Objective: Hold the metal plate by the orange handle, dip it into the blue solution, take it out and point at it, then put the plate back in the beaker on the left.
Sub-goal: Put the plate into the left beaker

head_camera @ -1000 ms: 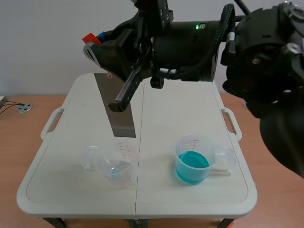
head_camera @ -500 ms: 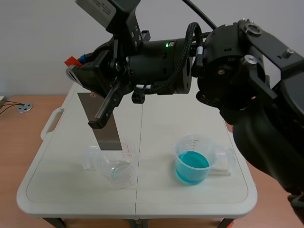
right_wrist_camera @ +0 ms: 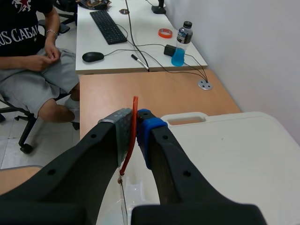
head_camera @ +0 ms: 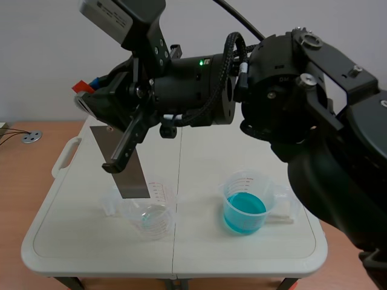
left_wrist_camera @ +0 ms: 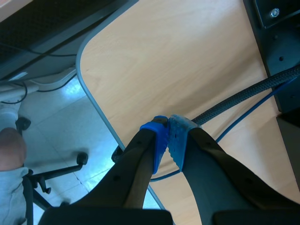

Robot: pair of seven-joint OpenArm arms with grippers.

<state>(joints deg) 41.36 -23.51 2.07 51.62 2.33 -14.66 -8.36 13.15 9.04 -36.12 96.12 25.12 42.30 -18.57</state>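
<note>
right gripper (right_wrist_camera: 136,124) clamped on the orange handle (right_wrist_camera: 135,104) | metal plate (head_camera: 124,163) hanging just over the left beaker (head_camera: 151,214), not in yet | my left gripper (left_wrist_camera: 168,136) closed, empty | guessing only the drop-in's left

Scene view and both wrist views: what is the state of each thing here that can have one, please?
left beaker: upright, nearly empty.
right beaker: upright, partly filled with blue solution.
right gripper: shut on the orange handle.
metal plate: hanging tilted, lower end at the left beaker's rim.
left gripper: shut on nothing, pads together.
</note>
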